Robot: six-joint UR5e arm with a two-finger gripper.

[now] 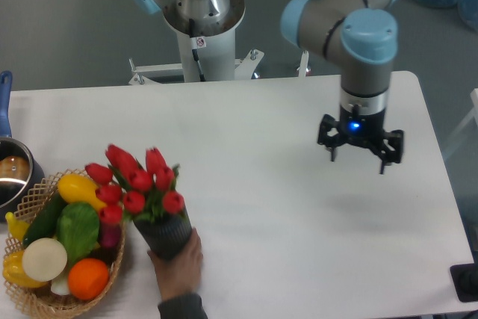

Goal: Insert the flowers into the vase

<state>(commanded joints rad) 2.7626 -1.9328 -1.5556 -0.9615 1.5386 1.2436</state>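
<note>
Two jaws of the gripper (pixel 360 157) hang spread and empty above the table (pixel 299 222). Far to their left and nearer the camera, the flowers (pixel 134 184), red tulip buds, stand in the vase (pixel 166 235), dark, ribbed, tilted, with a hand (pixel 179 263) around it. Just beyond, a woven basket (pixel 33 193) holds vegetables and fruit.

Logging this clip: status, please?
Gripper open, empty, over the table's right side. Flowers in the vase, tilted. A person's hand grips the vase, beside the basket.
</note>
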